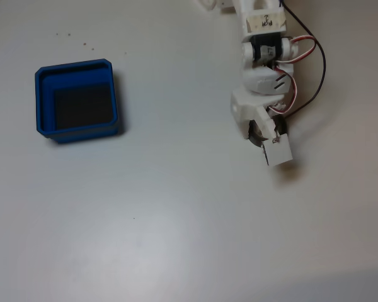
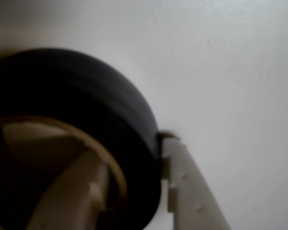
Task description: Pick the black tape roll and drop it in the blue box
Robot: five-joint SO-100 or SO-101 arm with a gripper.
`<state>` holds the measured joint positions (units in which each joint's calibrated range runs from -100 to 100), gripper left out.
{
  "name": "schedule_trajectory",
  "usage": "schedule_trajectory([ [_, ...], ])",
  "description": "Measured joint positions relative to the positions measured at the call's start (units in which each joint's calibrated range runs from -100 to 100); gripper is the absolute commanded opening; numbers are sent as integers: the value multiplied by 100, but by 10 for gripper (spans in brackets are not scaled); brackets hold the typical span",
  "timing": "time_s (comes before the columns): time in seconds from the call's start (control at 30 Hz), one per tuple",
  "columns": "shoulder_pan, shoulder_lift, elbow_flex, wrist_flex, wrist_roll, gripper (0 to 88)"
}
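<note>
Wrist view: the small black tape roll (image 2: 86,115) is clamped by the hand (image 2: 134,191), one finger through its beige core; carrying to the bright blue plastic box (image 1: 77,129) remains undone.

Black tape roll (image 2: 86,110) w/ fingers (image 2: 192,196) inside & outside its wall.
</note>
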<state>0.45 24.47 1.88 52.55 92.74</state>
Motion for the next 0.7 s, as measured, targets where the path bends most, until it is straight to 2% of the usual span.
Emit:
schedule_trajectory([
  [0.33, 49, -161, 0, 16, 0, 6],
  [0.7, 247, -1414, 0, 977, 8, 6],
])
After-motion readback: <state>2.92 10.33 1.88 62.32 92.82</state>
